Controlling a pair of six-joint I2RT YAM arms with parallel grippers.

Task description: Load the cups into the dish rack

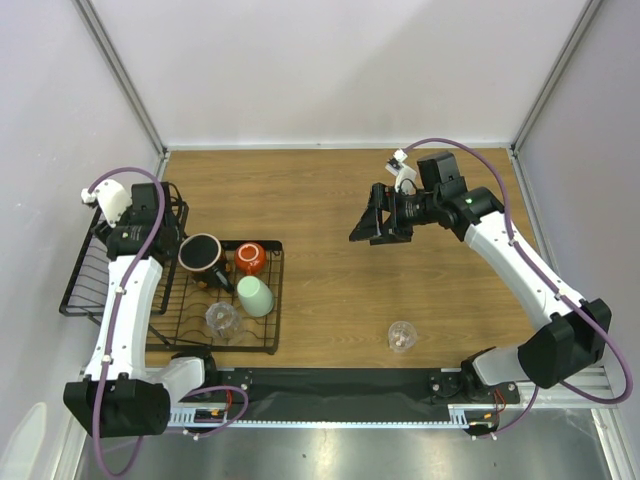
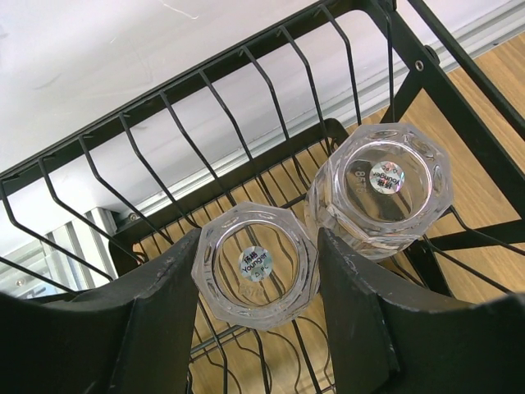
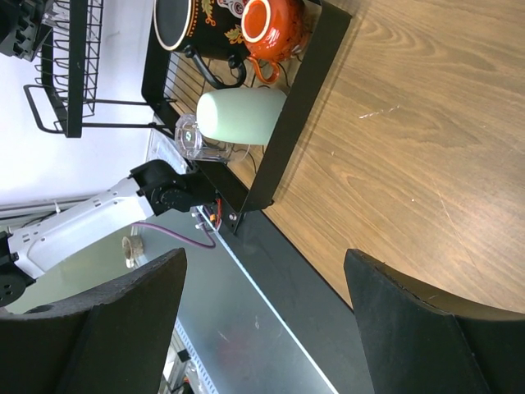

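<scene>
In the left wrist view my left gripper [image 2: 258,240] is closed on an upside-down clear tumbler [image 2: 283,300], both fingers against its sides, inside the dish rack's wire basket [image 2: 215,86]. A second clear tumbler [image 2: 381,185] stands upside down beside it. From above, the left gripper [image 1: 150,215] is over the basket end of the dish rack [image 1: 272,300]. On the flat grid lie a dark mug [image 1: 200,253], an orange-red cup [image 1: 250,258], a mint-green cup [image 1: 255,295] and a clear tumbler [image 1: 224,320]. Another clear tumbler [image 1: 402,336] stands on the table. My right gripper [image 1: 375,225] is open and empty above the table.
The right wrist view shows the rack's frame [image 3: 295,107] with the dark mug [image 3: 184,25], orange-red cup [image 3: 275,25] and mint-green cup [image 3: 242,115], and the black strip [image 3: 328,271] along the table's near edge. White walls enclose the wooden table [image 1: 330,200].
</scene>
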